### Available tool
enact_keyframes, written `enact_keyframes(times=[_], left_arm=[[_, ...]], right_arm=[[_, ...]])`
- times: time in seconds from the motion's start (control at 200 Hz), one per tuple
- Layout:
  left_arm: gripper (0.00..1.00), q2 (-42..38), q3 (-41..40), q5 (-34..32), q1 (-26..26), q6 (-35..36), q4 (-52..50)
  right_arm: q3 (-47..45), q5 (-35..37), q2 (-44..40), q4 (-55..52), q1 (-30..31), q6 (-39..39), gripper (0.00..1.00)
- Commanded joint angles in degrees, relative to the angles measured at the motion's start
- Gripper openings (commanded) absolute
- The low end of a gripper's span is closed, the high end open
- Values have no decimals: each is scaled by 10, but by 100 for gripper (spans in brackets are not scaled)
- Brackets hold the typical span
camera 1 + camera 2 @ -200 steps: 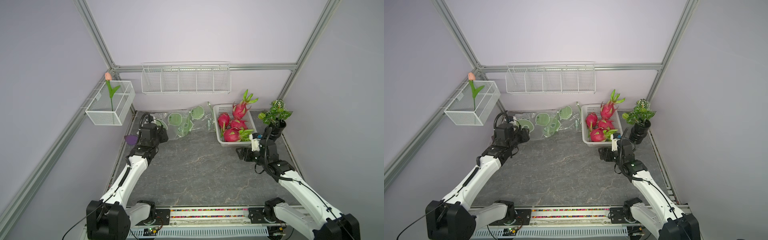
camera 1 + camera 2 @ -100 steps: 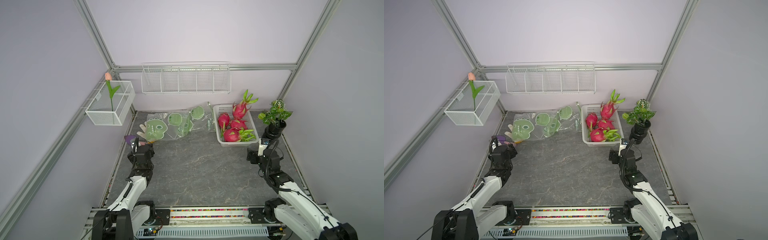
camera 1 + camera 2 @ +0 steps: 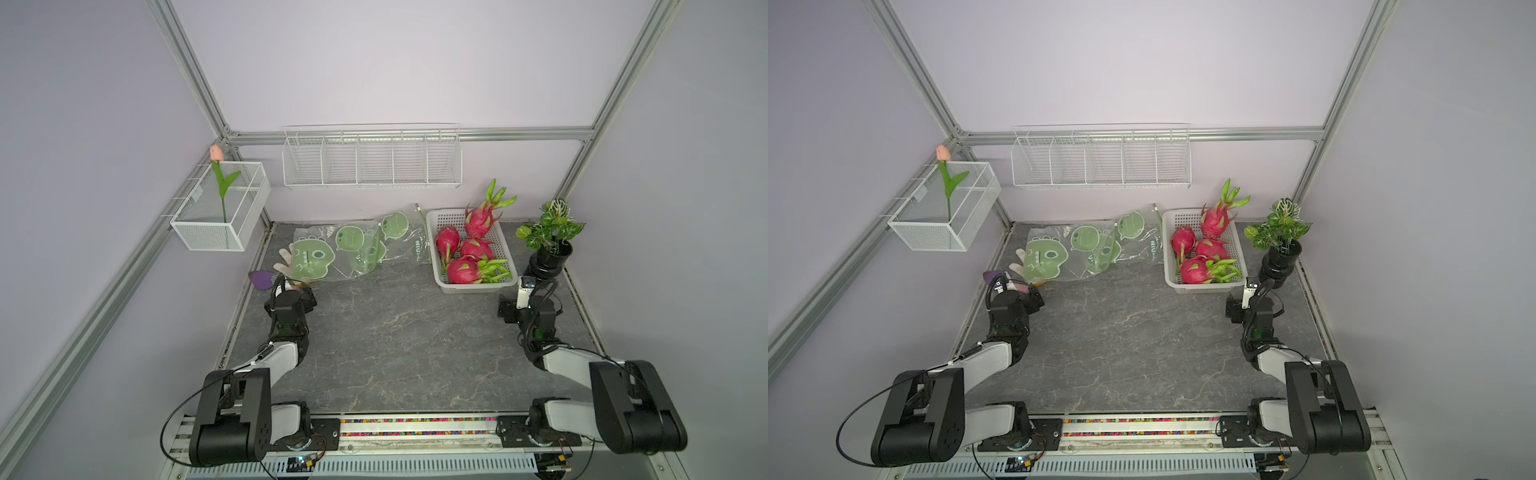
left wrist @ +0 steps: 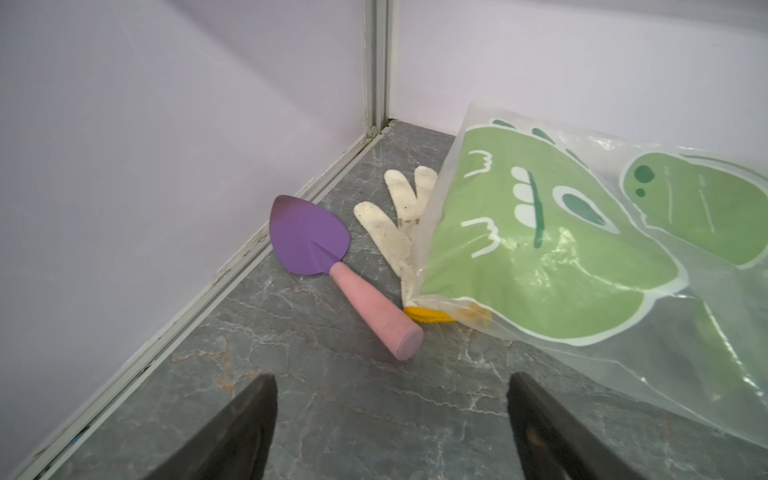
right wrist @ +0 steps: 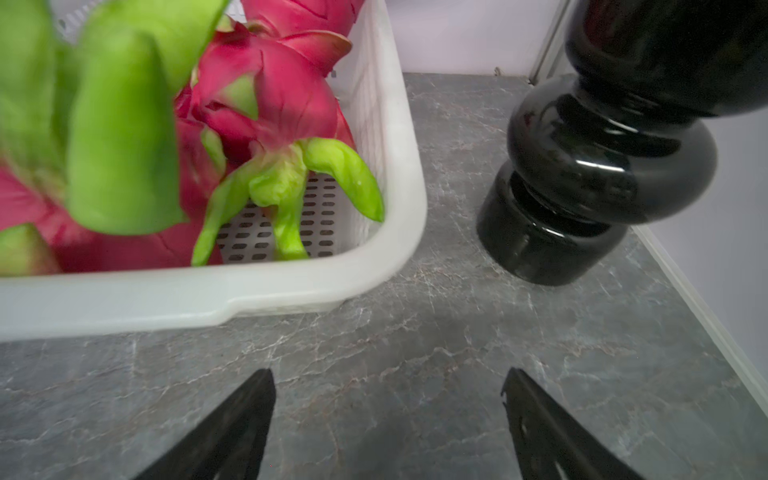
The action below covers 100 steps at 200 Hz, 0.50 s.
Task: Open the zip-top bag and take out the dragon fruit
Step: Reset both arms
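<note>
Lilac walls (image 3: pixel 374 62) — grey (marbled) tabletop (image 3: pixel 395 345)

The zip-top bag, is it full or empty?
Empty: the zip-top bag lies flat, nothing pink inside; four dragon fruit sit in the white basket.

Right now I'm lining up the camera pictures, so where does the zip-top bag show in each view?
Top view: the zip-top bag lies flat at the back of the table, between the white glove and the white basket.
Top view: same spot, glove beside it.
Left wrist: close ahead of the camera.
Right wrist: not in it.
Shared landmark: the glove, partly under the bag's corner.
</note>
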Motion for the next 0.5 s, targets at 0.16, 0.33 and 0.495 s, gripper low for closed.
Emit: enact_keyframes(times=[0.16, 0.33, 0.495], left_arm=[[89, 76, 21, 59, 4, 28, 89], [91, 114, 37, 68, 4, 34, 96], [100, 113, 36, 72, 4, 36, 90]], right_arm=[[18, -84, 114, 163, -27, -34, 89], [43, -110, 113, 112, -39, -27, 89], [39, -113, 114, 118, -40, -27, 89]])
